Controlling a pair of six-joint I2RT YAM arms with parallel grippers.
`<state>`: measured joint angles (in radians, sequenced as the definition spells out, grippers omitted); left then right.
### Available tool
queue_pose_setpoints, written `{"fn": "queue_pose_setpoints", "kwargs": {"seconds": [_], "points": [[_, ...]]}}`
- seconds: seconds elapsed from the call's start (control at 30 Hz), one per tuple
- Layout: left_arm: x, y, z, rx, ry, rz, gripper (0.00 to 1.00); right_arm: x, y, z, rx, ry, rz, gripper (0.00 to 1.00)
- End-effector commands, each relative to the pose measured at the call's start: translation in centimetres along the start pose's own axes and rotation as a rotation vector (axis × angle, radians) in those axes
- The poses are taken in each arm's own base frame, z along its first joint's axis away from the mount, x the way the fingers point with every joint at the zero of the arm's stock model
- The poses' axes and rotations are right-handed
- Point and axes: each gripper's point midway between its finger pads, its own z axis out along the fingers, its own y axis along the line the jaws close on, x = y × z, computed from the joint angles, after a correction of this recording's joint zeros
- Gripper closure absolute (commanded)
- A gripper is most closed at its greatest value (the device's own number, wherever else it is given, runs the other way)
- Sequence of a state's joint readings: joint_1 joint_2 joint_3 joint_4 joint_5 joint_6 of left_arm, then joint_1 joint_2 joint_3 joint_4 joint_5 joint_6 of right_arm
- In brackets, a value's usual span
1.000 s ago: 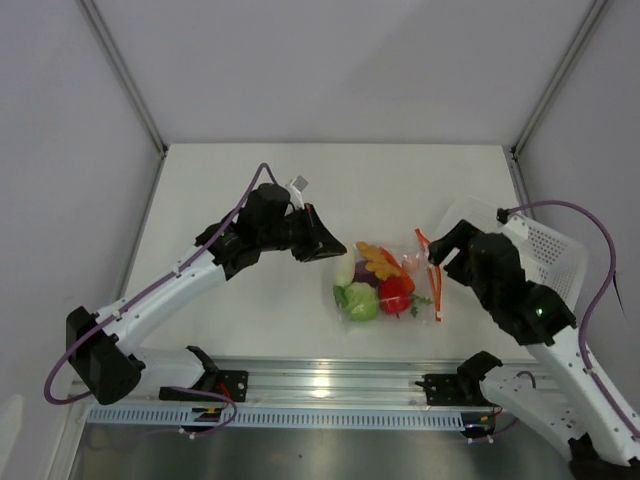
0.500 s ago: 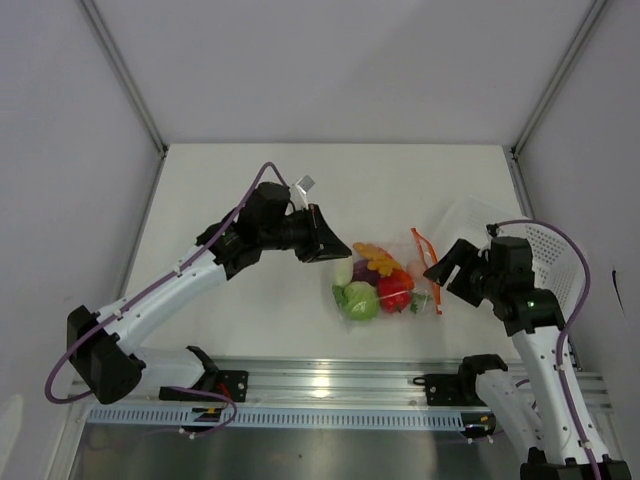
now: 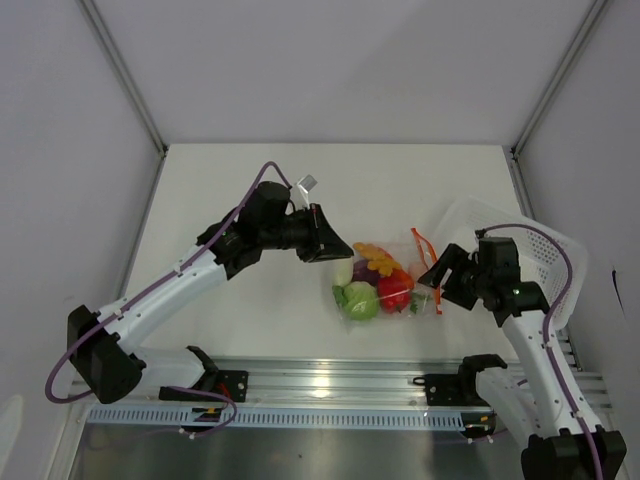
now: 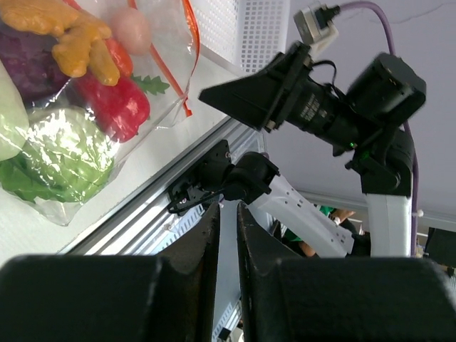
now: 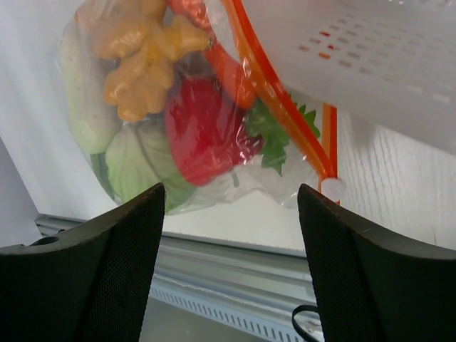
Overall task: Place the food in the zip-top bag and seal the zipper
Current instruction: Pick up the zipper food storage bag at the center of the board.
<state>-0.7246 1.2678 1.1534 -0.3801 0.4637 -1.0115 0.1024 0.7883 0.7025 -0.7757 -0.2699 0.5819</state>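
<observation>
My left jaws are only a thin slit apart with nothing between them, and my right jaws stand wide open, also empty. The left gripper (image 3: 343,250) hovers over the white table (image 3: 230,190), just beside the far-left corner of the zip-top bag (image 3: 385,285); I cannot tell from the top view whether it touches it. In the left wrist view its fingers (image 4: 206,242) point past the near edge of the table. The bag lies flat near the table's near edge with all the food inside it. At its left end is the white radish (image 3: 345,272), and the green round lettuce (image 3: 362,300) is at the near-left corner. A purple piece (image 3: 365,272) is partly under the orange-yellow lumpy piece (image 3: 378,262), and the red pepper (image 3: 395,292) is to the right. The pink one (image 4: 132,30) sits against the far-right side. The zipper (image 3: 421,240) runs near to far along the bag's right edge; I cannot tell whether it is pressed closed. The right gripper (image 3: 432,275) hangs over that right edge, and in its wrist view the pepper and strip show between the spread fingers (image 5: 107,249). The white perforated basket (image 3: 545,250) sits at the right, touching the bag's edge.
</observation>
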Motion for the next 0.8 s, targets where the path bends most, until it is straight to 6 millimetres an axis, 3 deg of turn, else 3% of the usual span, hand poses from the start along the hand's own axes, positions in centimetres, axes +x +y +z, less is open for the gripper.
{"fn": "queue_pose_setpoints", "kwargs": {"seconds": [0.0,0.3,0.43,0.63,0.77], "points": [[0.1,-1.9,-0.8,0.074,0.003,0.034,0.83,-2.0,0.2,1.3,0.0,-0.044,-0.043,0.23],[0.3,-2.0,-1.0,0.076,0.009,0.041,0.82,-3.0,-2.0,4.7,0.082,-0.032,-0.066,0.14],[0.4,-1.9,-0.8,0.077,0.019,0.038,0.82,-3.5,-1.6,5.1,0.055,-0.049,-0.1,0.14],[0.3,-2.0,-0.7,0.082,0.02,0.04,0.82,-3.7,0.2,5.7,-0.04,-0.037,-0.165,0.16],[0.3,-1.9,-0.7,0.078,0.022,0.044,0.82,-3.4,2.6,5.8,-0.146,-0.033,-0.224,0.2]]}}
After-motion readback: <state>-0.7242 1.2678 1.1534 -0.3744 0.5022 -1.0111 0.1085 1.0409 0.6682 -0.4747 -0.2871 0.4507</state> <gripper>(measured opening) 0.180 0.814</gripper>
